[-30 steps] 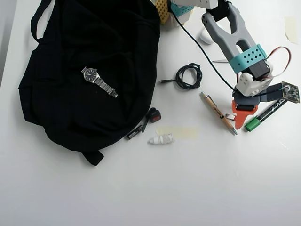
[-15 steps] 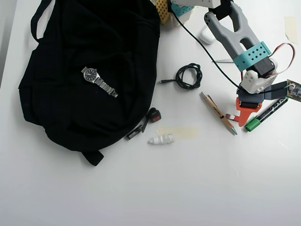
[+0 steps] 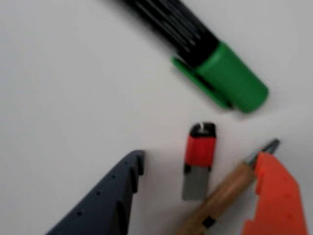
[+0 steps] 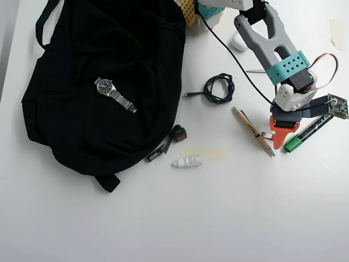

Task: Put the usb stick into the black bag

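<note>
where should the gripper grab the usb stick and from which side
Probably from straight above, closing across the narrow width of the usb stick at its red middle. It lies flat between the open gripper fingers; the wooden pen beside it crowds the orange finger.

A hobby or lab workbench: a plain white tabletop (image 4: 229,218) with bits of masking tape (image 4: 206,153) near centre, and at 1 o'clock in the overhead view a 3D-printed arm (image 4: 270,38) with bare wiring and an exposed circuit board (image 4: 338,106).
</note>
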### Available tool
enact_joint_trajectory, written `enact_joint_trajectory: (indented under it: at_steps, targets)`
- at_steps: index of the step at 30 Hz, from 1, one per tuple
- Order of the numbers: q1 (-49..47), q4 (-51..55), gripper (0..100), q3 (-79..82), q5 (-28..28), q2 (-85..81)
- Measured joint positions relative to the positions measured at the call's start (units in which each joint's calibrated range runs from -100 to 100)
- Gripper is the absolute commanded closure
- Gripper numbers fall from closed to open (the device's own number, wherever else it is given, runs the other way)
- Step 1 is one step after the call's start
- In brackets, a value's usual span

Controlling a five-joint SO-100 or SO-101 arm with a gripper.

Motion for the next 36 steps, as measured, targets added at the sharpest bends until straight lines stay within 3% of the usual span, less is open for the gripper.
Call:
enact_joint_trajectory:
  at_steps: [23,30,36]
  targets:
    - [1.54,-2.47,70,0.09,1.47,0.25]
    - [1.83,-2.64,85,0.09,1.47,0.25]
    - [1.83,-2.64,86,0.09,1.47,0.25]
